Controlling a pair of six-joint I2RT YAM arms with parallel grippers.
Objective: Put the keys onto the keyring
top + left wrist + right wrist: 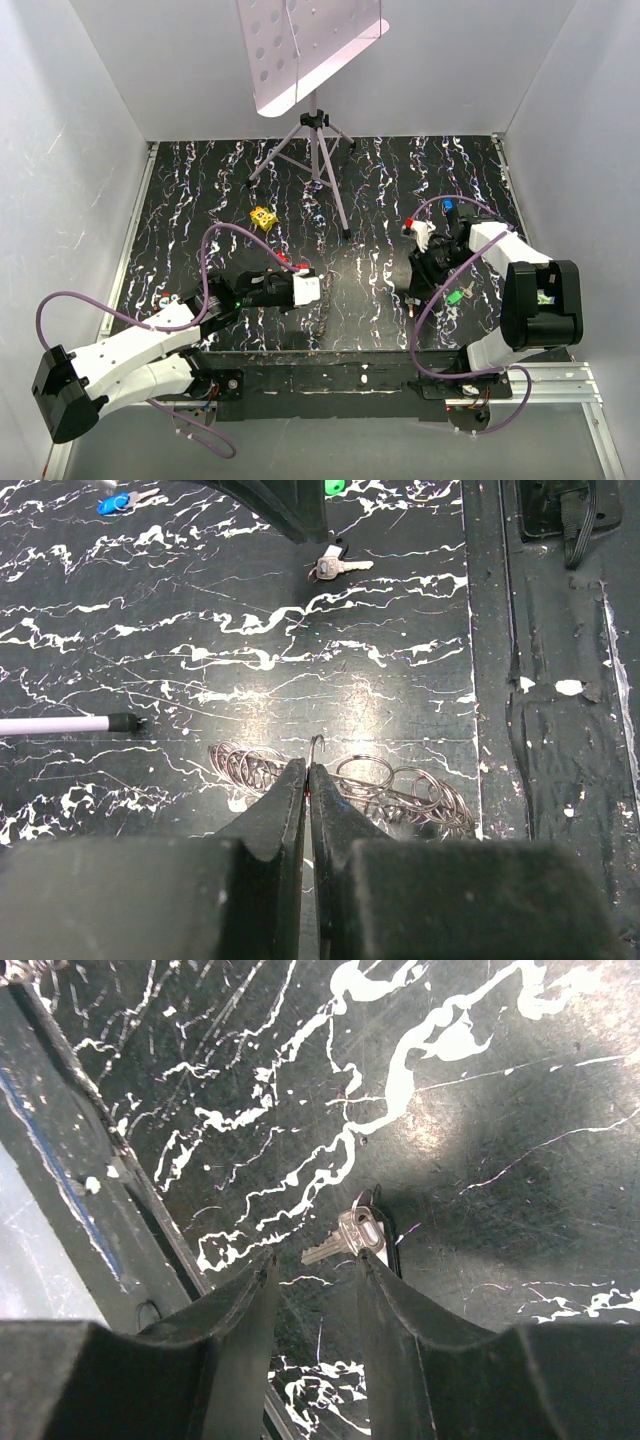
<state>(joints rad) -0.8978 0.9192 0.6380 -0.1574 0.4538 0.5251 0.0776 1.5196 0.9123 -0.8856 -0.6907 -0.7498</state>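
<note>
The keyring (400, 788) shows as a tangle of thin grey-brown wire loops lying on the black marbled table, near its front edge. My left gripper (308, 768) is shut on a thin wire end of it that sticks up as a small hook past the fingertips. A silver key with a black head (350, 1232) lies flat just beyond my right gripper (315, 1260), which is open, its right fingertip beside the key's head. The same key shows in the left wrist view (335, 568). A green key (455, 296) and a blue key (449, 203) lie around the right arm.
A tripod (316, 150) holding a perforated white board stands at the back centre; one leg tip (60, 724) reaches near the keyring. A yellow block (263, 216) lies left of centre. A dark rail (330, 365) runs along the table's front edge.
</note>
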